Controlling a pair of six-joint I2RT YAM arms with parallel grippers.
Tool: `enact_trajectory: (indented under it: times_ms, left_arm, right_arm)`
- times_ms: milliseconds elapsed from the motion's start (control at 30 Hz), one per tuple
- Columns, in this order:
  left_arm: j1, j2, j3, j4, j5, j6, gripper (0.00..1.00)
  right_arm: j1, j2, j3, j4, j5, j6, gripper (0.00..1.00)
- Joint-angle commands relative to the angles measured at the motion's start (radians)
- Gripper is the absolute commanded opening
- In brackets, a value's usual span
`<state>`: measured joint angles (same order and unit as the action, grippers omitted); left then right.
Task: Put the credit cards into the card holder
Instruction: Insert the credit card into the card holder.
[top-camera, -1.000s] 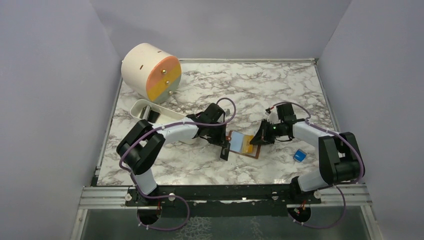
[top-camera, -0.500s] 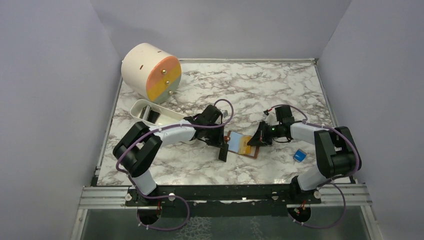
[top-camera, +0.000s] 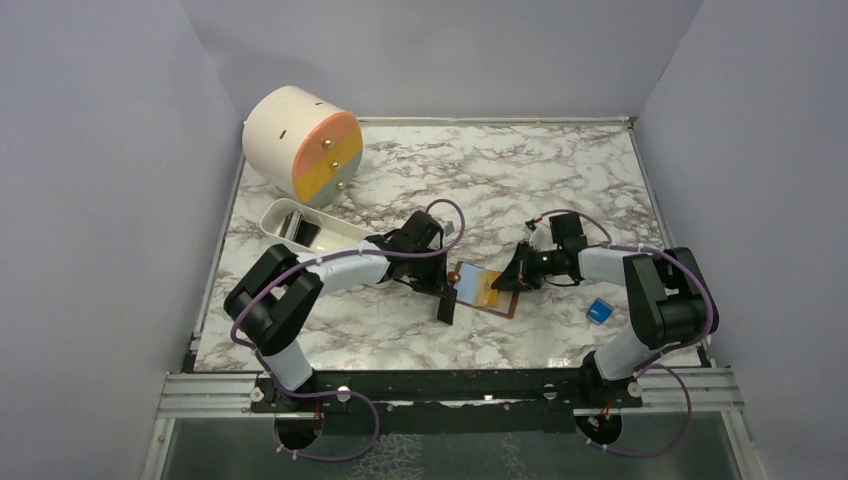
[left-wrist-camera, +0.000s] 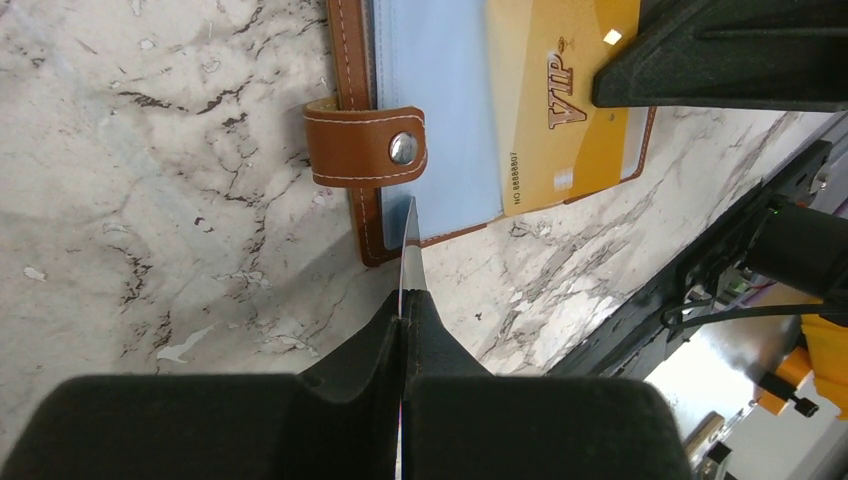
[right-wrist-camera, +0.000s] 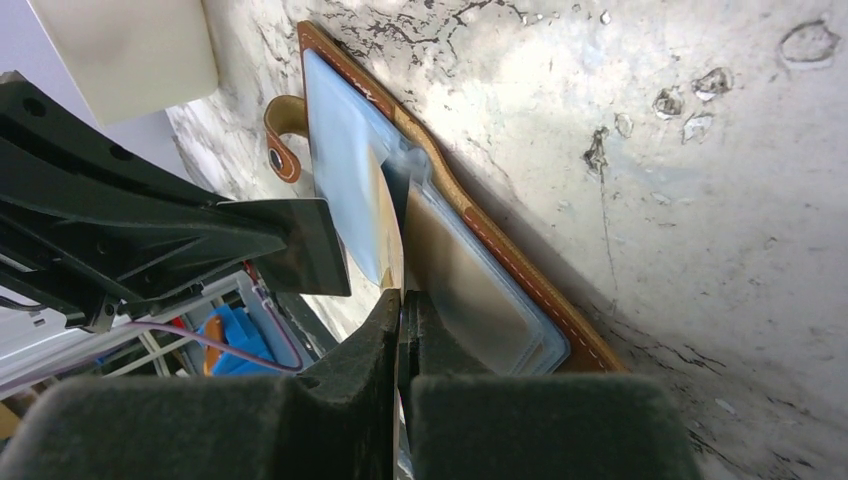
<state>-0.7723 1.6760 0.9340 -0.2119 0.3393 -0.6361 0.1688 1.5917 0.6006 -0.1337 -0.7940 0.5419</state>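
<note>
The card holder (top-camera: 468, 277) lies open on the marble, brown with pale blue pockets (left-wrist-camera: 440, 110) and a snap tab (left-wrist-camera: 365, 147). My right gripper (top-camera: 507, 282) is shut on the orange-yellow credit card (left-wrist-camera: 560, 100), which lies slanted over the holder's right half. That card's far edge meets the pockets (right-wrist-camera: 345, 190); I cannot tell if it is inside one. My left gripper (top-camera: 446, 292) is shut on a dark credit card (top-camera: 445, 310), seen edge-on (left-wrist-camera: 409, 240), just off the holder's edge by the tab. More dark cards (top-camera: 300, 231) sit in the white tray.
A white oblong tray (top-camera: 335, 232) stands behind the left arm, with a large cream and orange drum (top-camera: 300, 145) behind it. A small blue block (top-camera: 600, 311) lies near the right arm. Grey walls enclose the table on three sides.
Both grippers and the card holder have shifted slightly left. The right forearm has swung nearer the middle. Both grips are unchanged.
</note>
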Motion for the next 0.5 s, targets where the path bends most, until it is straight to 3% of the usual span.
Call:
enact_trajectory:
  times_ms: [0,467]
  left_arm:
    - [0.003,-0.017,-0.045,0.008,0.028,-0.037,0.0]
    - [0.002,-0.023,-0.093,0.062,0.051,-0.086,0.0]
  right_arm:
    - [-0.003,0.028,-0.011,0.061,0.044,0.001,0.01]
    - [-0.003,0.022,-0.039,0.151,0.058,0.032,0.01]
